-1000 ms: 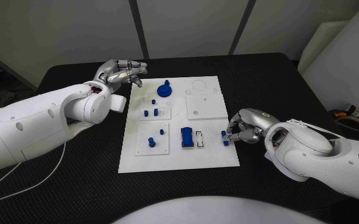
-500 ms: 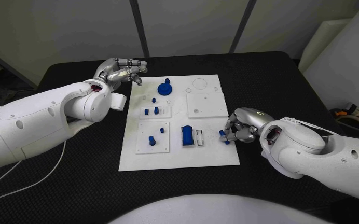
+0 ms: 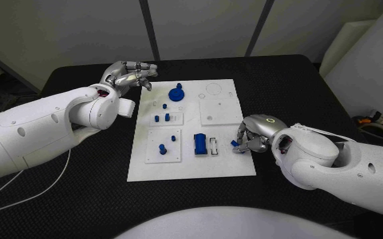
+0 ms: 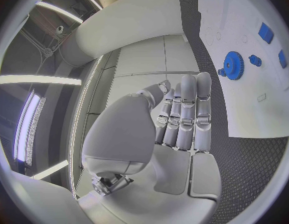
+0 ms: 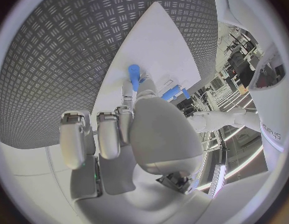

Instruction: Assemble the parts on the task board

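The right hand [image 3: 254,135] pinches a small blue part [image 3: 236,144] at the right edge of the white task board [image 3: 191,167] on the black tabletop [image 3: 287,84]. The left hand [image 3: 128,74] hovers off the board's far left corner, fingers loosely curled and holding nothing.

I saw the task board [image 3: 223,168] lying mid-table [image 3: 295,84], my left hand [image 3: 128,74] off its far left corner, my right hand [image 3: 251,137] at its right edge.
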{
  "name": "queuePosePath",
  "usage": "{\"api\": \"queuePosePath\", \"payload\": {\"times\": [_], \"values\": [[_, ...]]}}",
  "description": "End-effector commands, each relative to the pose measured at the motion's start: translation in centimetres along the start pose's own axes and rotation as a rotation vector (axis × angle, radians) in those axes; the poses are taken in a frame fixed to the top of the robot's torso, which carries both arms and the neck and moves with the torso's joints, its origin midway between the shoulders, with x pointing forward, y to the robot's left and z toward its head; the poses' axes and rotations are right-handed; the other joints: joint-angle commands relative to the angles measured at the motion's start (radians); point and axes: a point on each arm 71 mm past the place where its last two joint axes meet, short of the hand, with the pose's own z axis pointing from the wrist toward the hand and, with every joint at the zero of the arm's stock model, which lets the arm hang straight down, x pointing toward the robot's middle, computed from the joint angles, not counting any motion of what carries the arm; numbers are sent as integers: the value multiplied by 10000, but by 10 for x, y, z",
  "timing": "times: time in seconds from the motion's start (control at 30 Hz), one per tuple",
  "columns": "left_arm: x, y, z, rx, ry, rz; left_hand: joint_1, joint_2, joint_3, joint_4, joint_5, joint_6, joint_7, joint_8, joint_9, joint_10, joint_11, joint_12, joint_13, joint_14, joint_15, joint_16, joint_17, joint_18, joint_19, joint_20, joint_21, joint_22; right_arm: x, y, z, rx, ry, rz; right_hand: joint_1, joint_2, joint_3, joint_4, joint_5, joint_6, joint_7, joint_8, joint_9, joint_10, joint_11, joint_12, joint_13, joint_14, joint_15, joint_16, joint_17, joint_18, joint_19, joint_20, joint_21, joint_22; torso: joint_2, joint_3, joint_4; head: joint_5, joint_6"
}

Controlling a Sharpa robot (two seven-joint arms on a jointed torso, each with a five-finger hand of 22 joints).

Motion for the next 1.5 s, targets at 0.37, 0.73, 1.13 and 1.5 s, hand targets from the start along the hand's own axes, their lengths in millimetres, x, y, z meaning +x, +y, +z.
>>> {"api": "queuePosePath", "payload": {"times": [0.37,0.73,1.13,1.5], "values": [[1,-1,0,70,69,15,9,129,-58,-25,-9,-63,-17,65,-19,-70,4,72,-14,-66,-5,27,-21,-176,-40,0,-41,-15,18,-5,-6,801,1123,142,864,691,996,-154,1008,-10,-69,-293,-66,60,-123,-19,-607,820,-117,124,1594,-151,1057,-124,33,2635,-4,-2,0,38,27],[2,-1,0,43,99,7,40,147,-45,-45,-3,-65,-18,73,-23,-75,2,86,-14,-71,-8,31,-28,-174,-39,-2,-40,-12,17,-6,-11,1267,1130,3095,689,598,1614,-7,1761,29,-67,-381,14,56,-117,-63,-614,826,-110,141,1626,-151,1057,-121,33,2635,8,-8,8,70,39],[3,-1,0,12,137,-4,54,150,-41,-57,-2,-69,-16,77,-26,-83,3,92,-15,-75,-9,33,-32,-173,-40,-3,-39,-11,7,7,-11,853,189,4921,182,348,1824,337,1074,89,-86,-398,108,138,-128,63,-527,842,-121,182,1685,-151,1057,-130,33,2635,9,-14,6,95,35],[4,-1,1,15,163,-14,54,151,-42,-60,-3,-75,-13,78,-29,-91,7,95,-17,-80,-8,33,-36,-174,-41,-3,-39,-10,6,20,-3,653,18,5322,-75,210,1865,497,1393,170,-112,-383,174,167,-146,105,-494,847,-132,196,1704,-151,1057,-138,33,2635,12,-4,8,106,25]]}}
